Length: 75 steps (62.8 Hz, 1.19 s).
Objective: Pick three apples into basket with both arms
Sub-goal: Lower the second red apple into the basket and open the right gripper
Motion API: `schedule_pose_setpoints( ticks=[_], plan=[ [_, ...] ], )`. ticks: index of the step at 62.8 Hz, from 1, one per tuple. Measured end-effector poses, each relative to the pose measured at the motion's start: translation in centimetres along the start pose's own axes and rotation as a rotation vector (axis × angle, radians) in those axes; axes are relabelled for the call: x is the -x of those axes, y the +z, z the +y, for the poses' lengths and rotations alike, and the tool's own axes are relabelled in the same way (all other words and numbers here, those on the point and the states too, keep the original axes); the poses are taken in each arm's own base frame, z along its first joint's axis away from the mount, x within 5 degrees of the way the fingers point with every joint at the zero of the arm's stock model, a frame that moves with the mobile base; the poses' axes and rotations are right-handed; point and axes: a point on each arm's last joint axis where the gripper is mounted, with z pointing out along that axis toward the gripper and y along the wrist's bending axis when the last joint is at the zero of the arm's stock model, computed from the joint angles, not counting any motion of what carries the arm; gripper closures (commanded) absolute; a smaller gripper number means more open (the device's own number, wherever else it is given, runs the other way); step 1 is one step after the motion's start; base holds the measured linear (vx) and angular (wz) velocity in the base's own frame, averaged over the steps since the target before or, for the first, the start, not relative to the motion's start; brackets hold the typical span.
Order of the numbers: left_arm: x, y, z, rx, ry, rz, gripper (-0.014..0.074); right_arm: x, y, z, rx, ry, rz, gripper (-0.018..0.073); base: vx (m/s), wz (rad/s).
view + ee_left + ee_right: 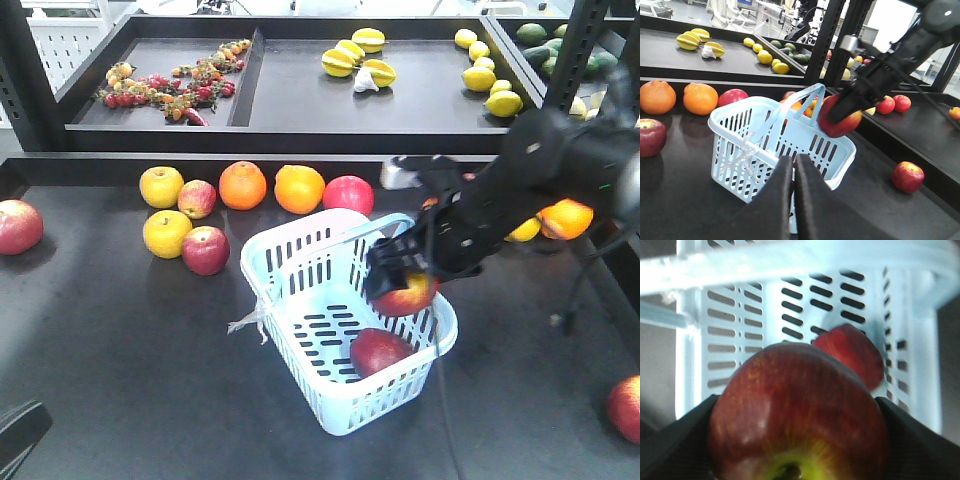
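Right wrist view — apple point(800, 415) clamped between jaws, above basket point(920, 300).

Two oranges point(270, 187) side by side at the table's back edge; two yellow apples point(163, 208) left of them, one behind the other; starfruit point(357, 57) and lemons point(484, 72) up in the rear tray; chillies and cherry tomatoes point(172, 87) strewn across the left tray; avocados point(545, 44) far right.
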Motion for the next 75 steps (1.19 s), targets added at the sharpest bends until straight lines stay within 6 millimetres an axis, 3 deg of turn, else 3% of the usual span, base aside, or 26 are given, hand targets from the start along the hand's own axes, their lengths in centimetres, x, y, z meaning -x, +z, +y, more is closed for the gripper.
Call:
schedule_pose_setpoints(
  ticks=[7, 11, 25, 31, 38, 48, 56, 60, 66, 73, 75],
  plan=[
    [0.0, 0.0, 0.0, 0.000, 0.000, 0.000, 0.0604, 0.0, 1.6, 0.0, 0.020, -0.005, 0.022, 0.0392, 0.00, 0.00],
    [0.0, 0.0, 0.0, 0.000, 0.000, 0.000, 0.0604, -0.1, 2.1, -0.1, 0.034, -0.015, 0.031, 0.0284, 0.00, 0.00],
    [0.0, 0.0, 0.0, 0.000, 0.000, 0.000, 0.0604, 0.0, 2.4, 0.0, 0.054, -0.026, 0.030, -0.0060, 0.00, 0.00],
    [0.0, 0.0, 0.0, 0.000, 0.000, 0.000, 0.0604, 0.0, 2.4, 0.0, 0.054, -0.030, 0.030, -0.0140, 0.00, 0.00],
    [0.0, 0.0, 0.0, 0.000, 0.000, 0.000, 0.0604, 0.0, 2.4, 0.1, 0.055, -0.032, 0.029, -0.0162, 0.00, 0.00],
    [0.0, 0.0, 0.0, 0.000, 0.000, 0.000, 0.0604, 0.0, 2.4, 0.1, 0.056, -0.037, 0.031, -0.0126, 0.00, 0.00],
    [0.0, 0.0, 0.0, 0.000, 0.000, 0.000, 0.0604, -0.2, 2.2, 0.3, 0.073, -0.051, 0.068, -0.0024, 0.00, 0.00],
    [0.0, 0.0, 0.0, 0.000, 0.000, 0.000, 0.0604, -0.3, 1.9, 0.4, 0.078, -0.062, 0.098, 0.0067, 0.00, 0.00],
    [0.0, 0.0, 0.0, 0.000, 0.000, 0.000, 0.0604, -0.7, 0.9, 0.5, 0.055, -0.070, 0.142, 0.0276, 0.00, 0.00],
    [0.0, 0.0, 0.0, 0.000, 0.000, 0.000, 0.0604, -1.1, -1.5, 0.7, -0.008, -0.088, 0.151, 0.0575, 0.00, 0.00],
    [0.0, 0.0, 0.0, 0.000, 0.000, 0.000, 0.0604, -1.3, -2.2, 0.7, -0.030, -0.093, 0.148, 0.0575, 0.00, 0.00]
  ],
)
